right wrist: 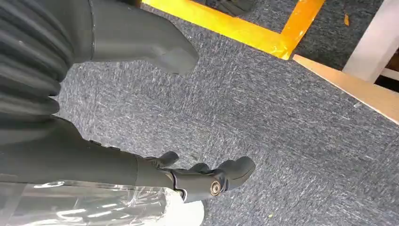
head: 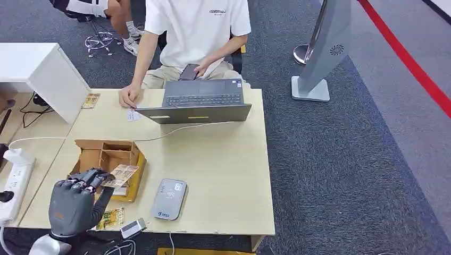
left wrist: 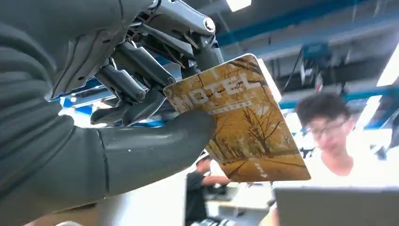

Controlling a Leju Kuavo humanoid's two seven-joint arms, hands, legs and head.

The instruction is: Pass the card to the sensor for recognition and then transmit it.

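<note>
My left hand [head: 74,199] is raised over the table's near left corner and pinches a yellow hotel card [head: 121,175] between thumb and fingers. In the left wrist view the card [left wrist: 244,122] shows tree artwork and the word HOTEL, with the thumb [left wrist: 160,150] pressed on its face. The grey card sensor [head: 168,199] lies flat on the table [head: 223,159], to the right of the card. My right hand [right wrist: 141,113] hangs over grey carpet, its fingers apart and nothing in it.
An open cardboard box [head: 106,159] sits under the held card. Another yellow card [head: 110,219] lies near the front edge. A person [head: 194,37] sits behind a laptop [head: 199,101] at the far side. A power strip [head: 13,186] lies left.
</note>
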